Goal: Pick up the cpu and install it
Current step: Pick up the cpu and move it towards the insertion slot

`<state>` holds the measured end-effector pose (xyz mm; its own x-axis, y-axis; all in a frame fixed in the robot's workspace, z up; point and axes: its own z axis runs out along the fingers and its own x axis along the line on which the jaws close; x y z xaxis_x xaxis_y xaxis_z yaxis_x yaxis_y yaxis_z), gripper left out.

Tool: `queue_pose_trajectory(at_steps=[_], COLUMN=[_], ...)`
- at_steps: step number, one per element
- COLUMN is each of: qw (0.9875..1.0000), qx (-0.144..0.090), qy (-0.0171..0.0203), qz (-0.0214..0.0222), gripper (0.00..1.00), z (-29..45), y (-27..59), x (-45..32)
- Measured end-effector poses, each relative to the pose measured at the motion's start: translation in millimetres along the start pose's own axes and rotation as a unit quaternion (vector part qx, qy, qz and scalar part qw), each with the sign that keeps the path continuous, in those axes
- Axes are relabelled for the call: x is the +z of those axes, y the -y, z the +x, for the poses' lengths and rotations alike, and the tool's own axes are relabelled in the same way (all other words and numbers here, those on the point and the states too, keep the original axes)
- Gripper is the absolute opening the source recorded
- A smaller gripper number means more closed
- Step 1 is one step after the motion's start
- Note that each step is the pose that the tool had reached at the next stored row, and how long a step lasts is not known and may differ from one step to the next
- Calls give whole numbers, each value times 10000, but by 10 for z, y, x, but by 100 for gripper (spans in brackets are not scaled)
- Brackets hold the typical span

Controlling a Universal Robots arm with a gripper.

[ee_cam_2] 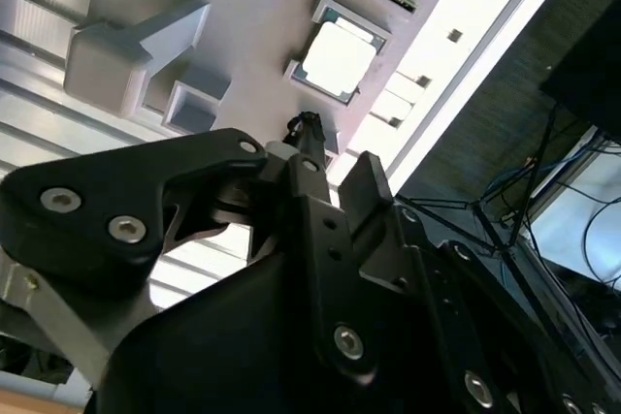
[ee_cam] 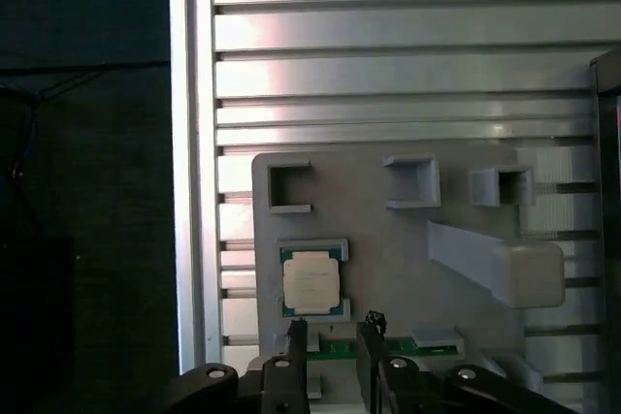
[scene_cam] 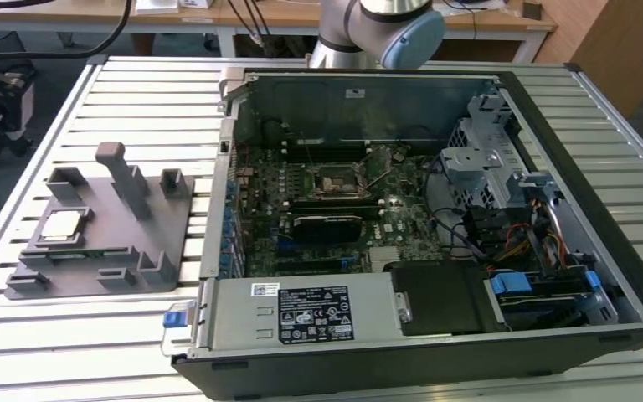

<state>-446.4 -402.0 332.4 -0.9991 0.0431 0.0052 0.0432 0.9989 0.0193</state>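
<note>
While the cpu (ee_cam: 311,282) lies flat in its raised seat on the grey fixture plate (ee_cam: 388,259), silver top facing up, the gripper (ee_cam: 333,334) hangs above the plate with its two black fingers (ee_cam: 296,341) parted and nothing between them. Being square, the chip has no long axis; in the first wrist view its edges run square with the plate's edges and with the slats of the metal surface (ee_cam: 388,75) beneath. A thin green rim shows around the silver lid. In the second wrist view the cpu sits just beyond the fingertips (ee_cam_2: 309,128), apart from them. A green circuit strip (ee_cam: 388,346) lies in the plate just beside the chip's seat, and a tall post (ee_cam: 495,264) rises near it. In the exterior view the plate rests on the surface at the exterior view's left, close beside the open computer case (scene_cam: 568,126) at the right, whose motherboard socket (scene_cam: 333,180) lies mid-board. The arm (scene_cam: 378,25) rises behind the case.
</note>
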Motion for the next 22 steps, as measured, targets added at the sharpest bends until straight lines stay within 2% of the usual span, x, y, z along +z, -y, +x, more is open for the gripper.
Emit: queue_pose_trajectory(at_steps=[1, 2, 4, 5, 7, 8, 10, 12, 13, 22], qw=[10000, 10000, 9999, 9999, 9998, 9998, 9997, 9997, 9997, 9997], qx=[-38, -74, -128, -150, -195, -216, -244, -253, -254, -254], qy=[-2, -2, -3, -4, -5, -5, -6, -6, -6, -6], qz=[0, 0, 1, 1, 1, 1, 1, 1, 1, 1], gripper=[35, 35, 47, 47, 58, 58, 70, 70, 76, 76], z=[0, -1, -2, -2, -2, -3, -1, 8, 15, 24], y=[2, 7, 22, 30, 36, 39, 45, 50, 51, 55], x=[10, 23, 56, 74, 112, 130, 166, 204, 222, 384])
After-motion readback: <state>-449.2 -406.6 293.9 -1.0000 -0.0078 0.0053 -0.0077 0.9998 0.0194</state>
